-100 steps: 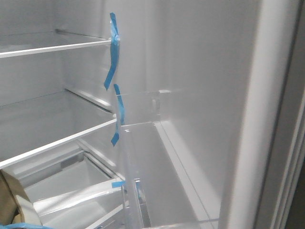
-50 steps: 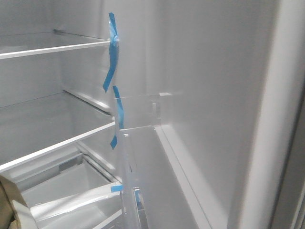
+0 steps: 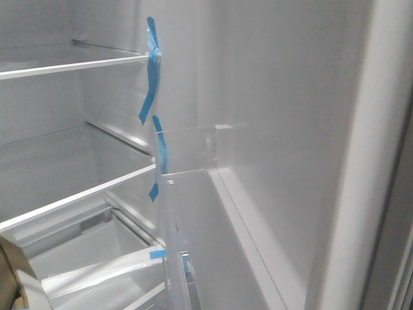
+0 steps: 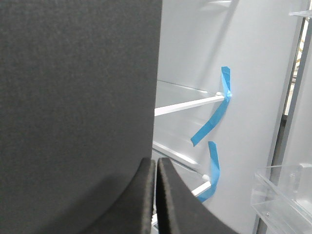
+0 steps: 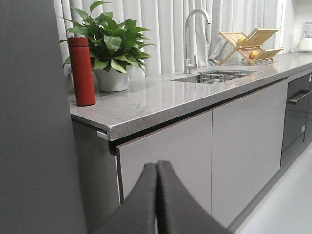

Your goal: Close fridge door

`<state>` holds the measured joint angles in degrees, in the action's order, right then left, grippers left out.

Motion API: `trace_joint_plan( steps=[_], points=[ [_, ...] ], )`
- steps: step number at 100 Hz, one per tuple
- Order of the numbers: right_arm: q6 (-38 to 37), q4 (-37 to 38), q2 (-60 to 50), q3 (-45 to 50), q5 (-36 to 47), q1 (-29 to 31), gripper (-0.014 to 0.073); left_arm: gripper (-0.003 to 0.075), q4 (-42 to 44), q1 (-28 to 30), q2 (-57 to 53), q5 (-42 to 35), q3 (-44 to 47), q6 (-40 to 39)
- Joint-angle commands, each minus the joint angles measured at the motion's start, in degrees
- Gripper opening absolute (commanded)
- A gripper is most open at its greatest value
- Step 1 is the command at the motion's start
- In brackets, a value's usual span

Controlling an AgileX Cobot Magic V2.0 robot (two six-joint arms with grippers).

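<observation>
The fridge door's white inner lining (image 3: 277, 129) fills the right of the front view, with its pale gasket edge (image 3: 361, 194) at the far right and a clear bin (image 3: 173, 252) at the lower middle. No gripper shows in the front view. My left gripper (image 4: 156, 168) is shut and empty, its tip at the edge of a matte dark grey panel (image 4: 73, 97), with the open fridge interior behind. My right gripper (image 5: 157, 168) is shut and empty beside a dark grey panel (image 5: 29, 126). Whether either gripper touches its panel I cannot tell.
White fridge shelves (image 3: 71, 64) and a drawer (image 3: 90, 252) carry blue tape strips (image 3: 152, 71). A brown object (image 3: 10, 271) sits at the lower left. The right wrist view shows a grey counter (image 5: 161, 97) with a red bottle (image 5: 81, 70), a plant (image 5: 109, 41), a sink tap (image 5: 192, 34), a dish rack (image 5: 251, 41) and cabinet fronts (image 5: 195, 161).
In the front view the door's pale edge has shifted right and the lining fills more of the picture than a second ago. Little differs over the last half second.
</observation>
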<state>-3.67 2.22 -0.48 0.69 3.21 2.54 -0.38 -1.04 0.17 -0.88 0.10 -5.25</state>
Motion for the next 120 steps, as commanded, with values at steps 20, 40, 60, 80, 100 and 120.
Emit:
trace_joint_plan(
  steps=[20,40,60,80,100,120],
  points=[
    [0.6,0.6,-0.7,0.7,4.2,0.4,-0.0076,-0.0021,-0.1,-0.3,1.1,-4.4,1.6,-0.2],
    [0.6,0.6,-0.7,0.7,4.2,0.4,-0.0076,-0.0021,-0.1,-0.3,1.1,-4.4,1.6,-0.2],
    [0.6,0.8,-0.7,0.7,4.2,0.4,-0.0076,-0.0021,-0.1,-0.3,1.1,-4.4,1.6,-0.2],
    [0.6,0.8,-0.7,0.7,4.2,0.4,-0.0076,-0.0021,-0.1,-0.3,1.1,-4.4,1.6,-0.2],
    [0.6,0.8,-0.7,0.7,4.2,0.4,-0.0076,-0.0021,-0.1,-0.3,1.1,-4.4,1.6,-0.2],
    [-0.1,0.8,2.2,-2.8,4.3,0.4,-0.0076,-0.0021,-0.1,-0.3,1.1,-4.4,1.6,-0.2]
  ],
)
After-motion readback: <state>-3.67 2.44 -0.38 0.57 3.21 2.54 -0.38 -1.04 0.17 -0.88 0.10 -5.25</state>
